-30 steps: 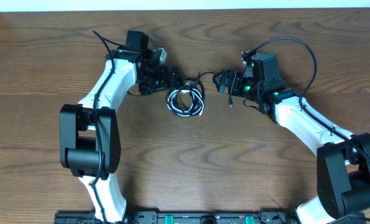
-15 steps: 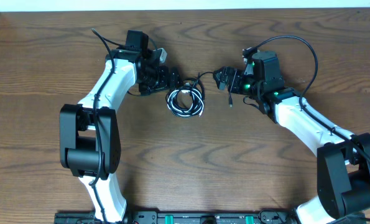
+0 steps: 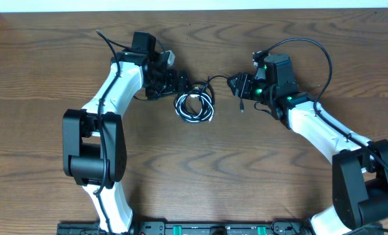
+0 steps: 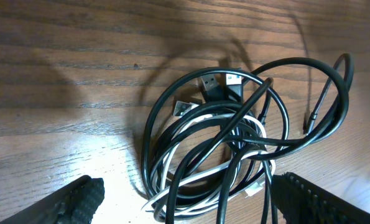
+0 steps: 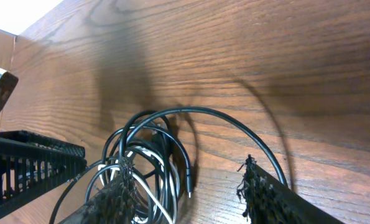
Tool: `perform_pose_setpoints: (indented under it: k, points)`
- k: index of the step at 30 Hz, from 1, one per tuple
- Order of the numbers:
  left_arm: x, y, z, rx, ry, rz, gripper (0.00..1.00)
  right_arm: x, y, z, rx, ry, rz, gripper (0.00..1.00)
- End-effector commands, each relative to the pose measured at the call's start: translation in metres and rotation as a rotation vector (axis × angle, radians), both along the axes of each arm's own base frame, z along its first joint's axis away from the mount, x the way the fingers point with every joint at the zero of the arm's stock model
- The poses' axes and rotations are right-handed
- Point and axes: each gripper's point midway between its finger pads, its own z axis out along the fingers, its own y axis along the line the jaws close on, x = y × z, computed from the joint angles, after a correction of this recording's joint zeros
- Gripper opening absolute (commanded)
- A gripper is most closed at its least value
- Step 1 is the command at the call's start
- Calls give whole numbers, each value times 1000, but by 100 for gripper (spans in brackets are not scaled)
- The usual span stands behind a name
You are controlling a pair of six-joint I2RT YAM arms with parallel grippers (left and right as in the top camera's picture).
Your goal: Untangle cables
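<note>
The cables (image 3: 195,106) lie as one tangled coil of black cords and a white cord on the wooden table between my two arms. My left gripper (image 3: 182,83) hovers at the coil's upper left edge. In the left wrist view it (image 4: 186,200) is open wide, its fingers (image 4: 79,199) straddling the near side of the coil (image 4: 216,143). My right gripper (image 3: 235,83) sits right of the coil. Its jaws (image 5: 188,196) stand apart around a black cord's plug end (image 5: 189,186), not touching it. A long black loop (image 5: 234,127) arcs behind its right finger.
The table's far edge (image 3: 200,9) runs along the top of the overhead view. A thick black wire (image 3: 325,59) loops from my right arm, and another (image 3: 104,38) trails from my left arm. A loose black cord end (image 3: 242,104) lies under the right gripper.
The right gripper's jaws have drawn closer together around the black plug end. The left arm and the coil have stayed put.
</note>
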Motion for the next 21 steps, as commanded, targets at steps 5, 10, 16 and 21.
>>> perform_pose_setpoints:
  k: [5, 10, 16, 21]
  points:
    - [0, 2, -2, 9, 4, 3, 93, -4, 17, 6, -39, -38, -1, 52]
    - [0, 2, -2, 9, 4, 4, 93, -5, 28, 6, -89, -74, -16, 57]
    - [0, 2, -2, 8, 4, 3, 93, -5, 34, 6, -165, -122, -65, 53]
    - [0, 2, -2, 8, 4, 3, 92, -1, 45, 11, -142, -163, -88, 45]
